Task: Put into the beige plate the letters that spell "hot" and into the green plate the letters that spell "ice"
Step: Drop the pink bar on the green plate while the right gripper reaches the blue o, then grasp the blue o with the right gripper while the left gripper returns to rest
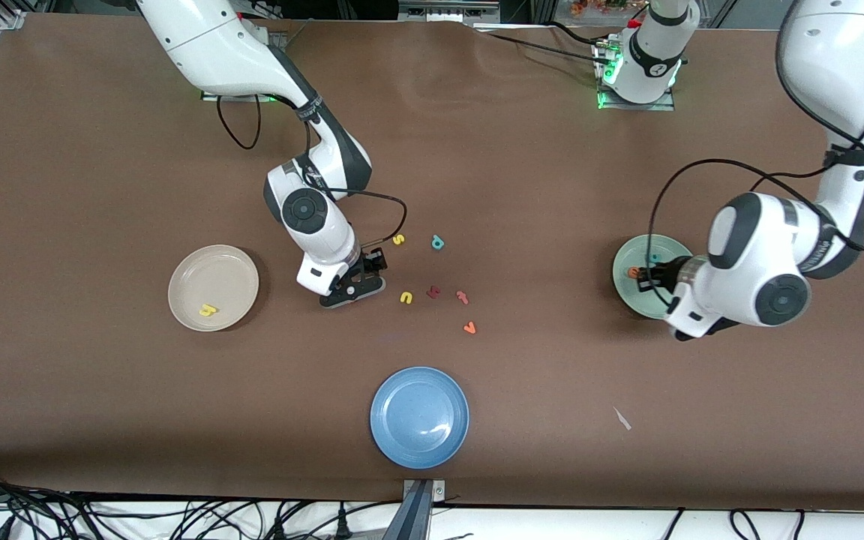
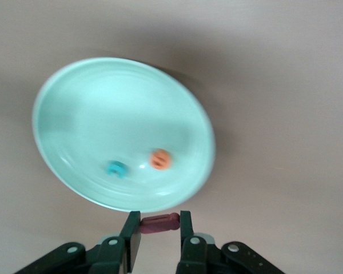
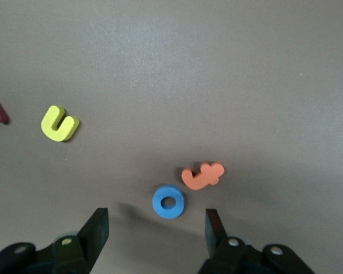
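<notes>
So far, the beige plate (image 1: 213, 287) holds only the yellow h (image 1: 208, 309), and the green plate (image 2: 123, 134) holds the teal c (image 2: 116, 168) and orange e (image 2: 160, 159). The left gripper (image 2: 160, 228) pinches the dark red i (image 2: 159, 222) beside that plate's rim (1 drop left). The right gripper (image 3: 157, 228), jaws spread, hangs over the blue o (image 3: 168, 202), the orange t (image 3: 202, 175) close by it.

Brown table (image 1: 522, 420) bears three plates (image 1: 419, 417) and scattered letters (image 1: 406, 298).
</notes>
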You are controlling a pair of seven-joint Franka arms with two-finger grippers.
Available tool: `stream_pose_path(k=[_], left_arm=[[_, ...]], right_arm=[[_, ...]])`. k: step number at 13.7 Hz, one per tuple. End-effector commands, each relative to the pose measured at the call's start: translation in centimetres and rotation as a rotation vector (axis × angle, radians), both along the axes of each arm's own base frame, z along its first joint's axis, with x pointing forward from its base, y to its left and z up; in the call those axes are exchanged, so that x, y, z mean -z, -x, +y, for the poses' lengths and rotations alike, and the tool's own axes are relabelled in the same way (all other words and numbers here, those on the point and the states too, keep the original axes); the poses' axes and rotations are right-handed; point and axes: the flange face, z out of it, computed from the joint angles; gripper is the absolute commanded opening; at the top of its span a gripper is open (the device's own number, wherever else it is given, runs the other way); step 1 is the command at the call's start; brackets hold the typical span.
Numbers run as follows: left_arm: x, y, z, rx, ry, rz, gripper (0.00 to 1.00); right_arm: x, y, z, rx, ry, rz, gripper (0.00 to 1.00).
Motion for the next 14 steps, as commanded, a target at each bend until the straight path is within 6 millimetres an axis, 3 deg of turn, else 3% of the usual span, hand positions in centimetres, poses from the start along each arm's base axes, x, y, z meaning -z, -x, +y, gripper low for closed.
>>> stream_pose_path(k=[1,3,5,6,7,8,10,14], left_arm=[[3.1,0.3,2.8,0.039,0.03,-0.024,0.25],[6.2,1.1,2.7,0.068,0.005,-0.046,0.28],[6.9,1.6,2.8,0.072,0.003,-0.043,0.36],[6.8,1.6,2.9,0.069,0.002,-0.044,0.58],[6.5,1.4,3.0,0.067,0.003,-0.051,1.0],[5.6,1.1,3.0,0.068,0.0,-0.059,1.0],[1.5,-0.1,3.0,0.056,-0.011,-0.125,1.0],[-10.7,-2.8,2.2,0.067,-0.019,-0.182,1.0]], right_arm=[[0.8,-0.3,0.3,0.013,-0.011,-0.008,0.75],[1.5,-0.2,0.4,0.013,-0.016,-0.015,0.71],[1.9,-0.1,0.6,0.008,-0.014,-0.014,0.67],[1.8,-0.1,0.7,0.008,-0.015,-0.015,0.65],[2.0,0.1,0.7,0.006,-0.014,-0.012,0.63],[2.0,0.0,0.7,0.004,-0.013,-0.015,0.6],[2.0,0.0,0.7,0.002,-0.013,-0.015,0.48],[2.0,0.1,0.7,-0.004,-0.012,-0.014,0.22]])
